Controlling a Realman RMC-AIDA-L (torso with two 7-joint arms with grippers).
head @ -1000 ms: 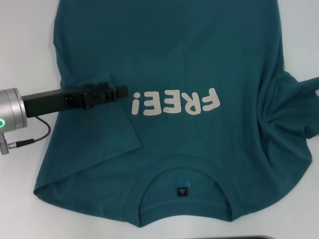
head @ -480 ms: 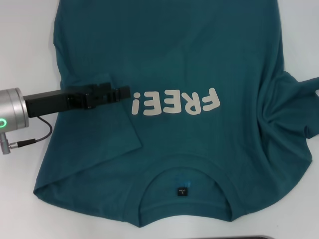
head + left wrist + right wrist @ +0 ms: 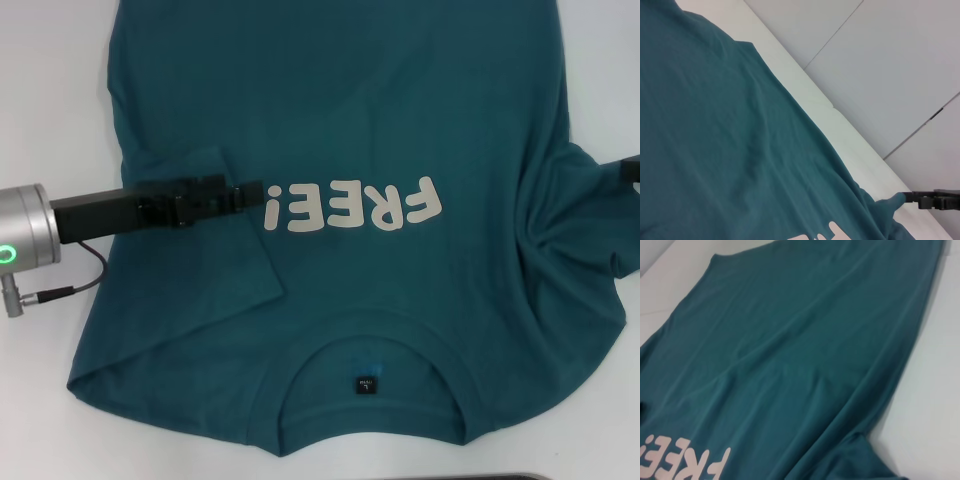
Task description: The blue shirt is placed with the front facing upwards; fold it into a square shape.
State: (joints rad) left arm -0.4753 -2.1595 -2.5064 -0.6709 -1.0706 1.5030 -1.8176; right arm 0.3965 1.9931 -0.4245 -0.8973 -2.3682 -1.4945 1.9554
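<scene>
Only the nine-o'clock sleeve of the blue shirt (image 3: 380, 120) is folded in; the left hand (image 3: 258, 191) grip cannot be told, and the three-o'clock side and lengthwise folds remain.

There is one big dark teal-blue cotton T-shirt (image 3: 340, 150). It lies on one white table (image 3: 50, 90). The shirt has one pale word, "FREE!" (image 3: 352, 206), made of four letters and one mark, five shapes in all. There is one small black label (image 3: 365, 384) inside the one round collar. One folded-in sleeve flap (image 3: 215, 250) shows on the left side of the shirt, and one bunched sleeve (image 3: 600, 215) on the right side.

There is one long black left gripper (image 3: 250, 192) over the shirt, on one silver round arm part (image 3: 25, 225) with one green ring light (image 3: 5, 252) and one thin dark cable (image 3: 70, 285). One little black piece of the right gripper (image 3: 630, 168) peeks in at the edge. That makes two grippers.
</scene>
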